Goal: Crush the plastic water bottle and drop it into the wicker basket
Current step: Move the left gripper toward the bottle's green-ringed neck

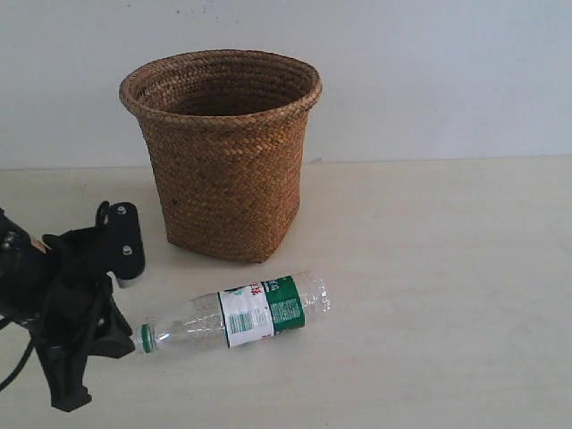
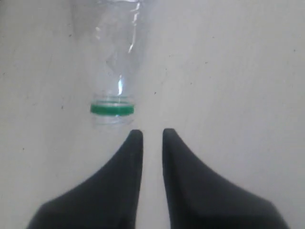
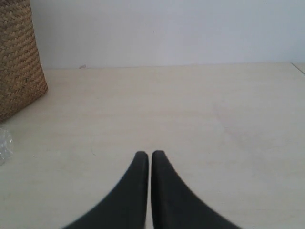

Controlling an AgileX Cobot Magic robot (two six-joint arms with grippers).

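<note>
The plastic water bottle lies on its side on the table in front of the wicker basket, uncrushed, with its green cap pointing left. My left gripper sits just left of the cap. In the left wrist view the cap lies just ahead of the gripper and slightly to one side; the jaws stand a narrow gap apart with nothing between them. My right gripper is shut and empty over bare table, with the basket and a bit of the bottle at the picture's edge.
The light wooden table runs back to a plain white wall. The right arm does not show in the exterior view.
</note>
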